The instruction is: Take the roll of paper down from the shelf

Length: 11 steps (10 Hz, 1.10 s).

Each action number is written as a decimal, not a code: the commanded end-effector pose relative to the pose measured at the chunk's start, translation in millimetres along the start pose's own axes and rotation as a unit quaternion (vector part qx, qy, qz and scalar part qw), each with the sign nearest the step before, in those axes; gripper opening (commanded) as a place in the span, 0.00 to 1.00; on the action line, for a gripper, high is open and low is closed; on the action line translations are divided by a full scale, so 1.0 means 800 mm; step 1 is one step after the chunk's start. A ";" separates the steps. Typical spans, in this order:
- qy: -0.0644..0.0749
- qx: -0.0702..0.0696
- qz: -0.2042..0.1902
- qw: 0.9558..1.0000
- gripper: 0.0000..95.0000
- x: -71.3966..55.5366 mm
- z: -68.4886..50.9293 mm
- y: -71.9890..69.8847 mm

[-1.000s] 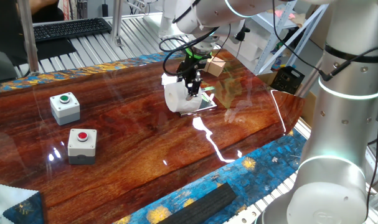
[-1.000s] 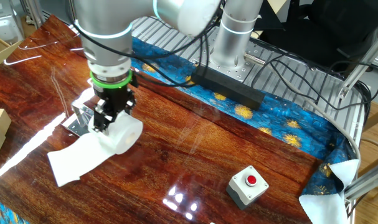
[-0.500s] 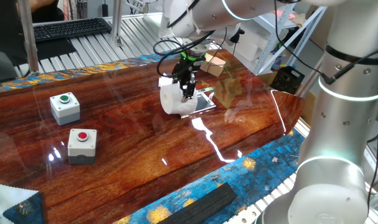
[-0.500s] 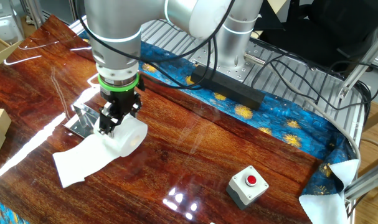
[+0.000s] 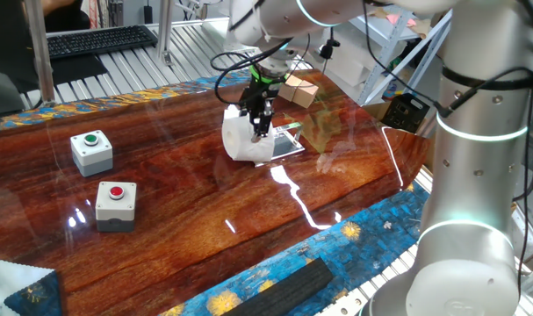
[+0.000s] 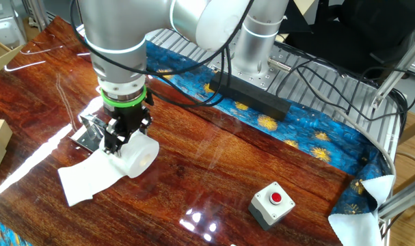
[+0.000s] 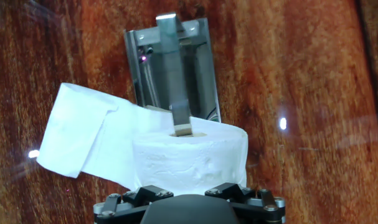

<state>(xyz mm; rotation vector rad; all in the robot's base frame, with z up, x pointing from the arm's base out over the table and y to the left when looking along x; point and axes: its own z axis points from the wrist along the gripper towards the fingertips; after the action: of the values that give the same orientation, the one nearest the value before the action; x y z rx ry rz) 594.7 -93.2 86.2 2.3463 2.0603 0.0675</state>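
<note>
The roll of paper (image 5: 241, 140) is white, with a loose sheet (image 6: 81, 179) trailing on the wooden table. My gripper (image 5: 260, 130) is shut on the roll and holds it just left of the shelf (image 5: 289, 141), a small silvery plate. In the other fixed view the gripper (image 6: 115, 142) pinches the roll (image 6: 140, 156) in front of the shelf (image 6: 89, 130). In the hand view the roll (image 7: 192, 158) fills the lower middle, the tip of the shelf's metal rod (image 7: 176, 81) reaches the roll's core hole, and the plate (image 7: 198, 68) lies behind. My fingertips are hidden by the roll.
A white box with a green button (image 5: 91, 150) and one with a red button (image 5: 115, 204) stand at the left of the table. A tan cardboard cube (image 5: 299, 92) sits behind the shelf. A black bar (image 6: 251, 96) lies on the blue cloth by the arm's base.
My gripper has moved the roll left, away from the silvery plate, sliding it along the rod. The loose sheet trails with it.
</note>
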 end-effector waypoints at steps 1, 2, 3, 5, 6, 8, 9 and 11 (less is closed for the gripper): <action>0.004 0.003 -0.011 1.000 0.00 -0.005 -0.006 -0.008; 0.007 0.003 -0.021 1.000 0.00 -0.014 -0.008 -0.011; 0.006 0.003 -0.029 1.000 0.00 -0.022 -0.009 -0.013; 0.004 0.005 -0.033 0.999 0.00 -0.045 -0.010 -0.006; 0.004 0.005 -0.036 0.999 0.00 -0.051 -0.010 -0.005; 0.004 0.003 -0.029 1.000 0.00 -0.047 -0.011 -0.005; 0.003 0.004 -0.025 1.000 0.00 -0.042 -0.012 -0.004; 0.004 0.004 -0.021 1.000 0.00 -0.033 -0.011 -0.008</action>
<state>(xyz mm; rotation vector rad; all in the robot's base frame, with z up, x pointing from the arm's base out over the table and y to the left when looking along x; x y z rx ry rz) 581.3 -115.7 94.7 2.3069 2.1144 0.0700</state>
